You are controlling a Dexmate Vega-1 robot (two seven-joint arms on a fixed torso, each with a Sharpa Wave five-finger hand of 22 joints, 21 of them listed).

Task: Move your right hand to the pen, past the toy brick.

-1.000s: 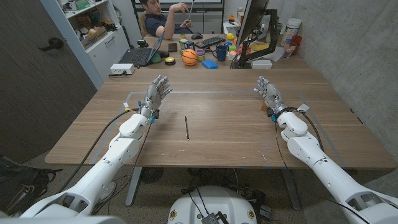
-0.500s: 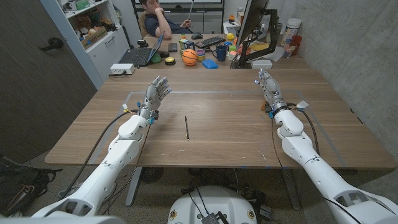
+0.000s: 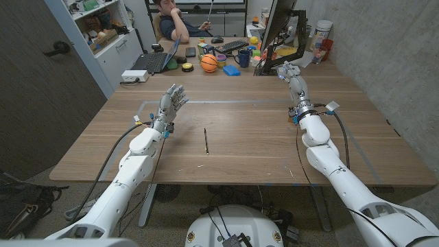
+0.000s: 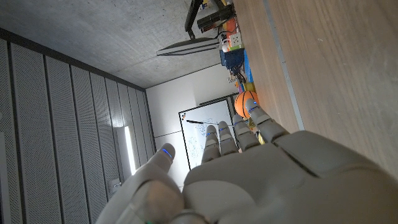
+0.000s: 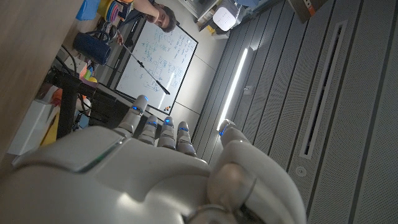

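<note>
A thin dark pen (image 3: pixel 205 139) lies on the wooden table (image 3: pixel 254 147), a little left of its middle, pointing away from me. My right hand (image 3: pixel 291 74) is raised over the table's far right part, well to the right of the pen and beyond it, fingers apart and holding nothing. My left hand (image 3: pixel 173 99) stands up left of the pen, its fingers spread and empty. In the left wrist view the palm of my left hand (image 4: pixel 249 174) reaches along the table (image 4: pixel 336 74). In the right wrist view my right hand (image 5: pixel 143 168) points at the back of the room.
Thin tape lines (image 3: pixel 226 101) mark a rectangle on the table. Behind it a cluttered desk holds a laptop (image 3: pixel 152 62), a small basketball (image 3: pixel 208 62), a blue mug (image 3: pixel 243 57) and a monitor (image 3: pixel 278 27). A person (image 3: pixel 180 20) sits beyond.
My right hand has moved away from me toward the table's far edge, rising and turning. The left hand has barely moved. The person behind has brought a hand to their face.
</note>
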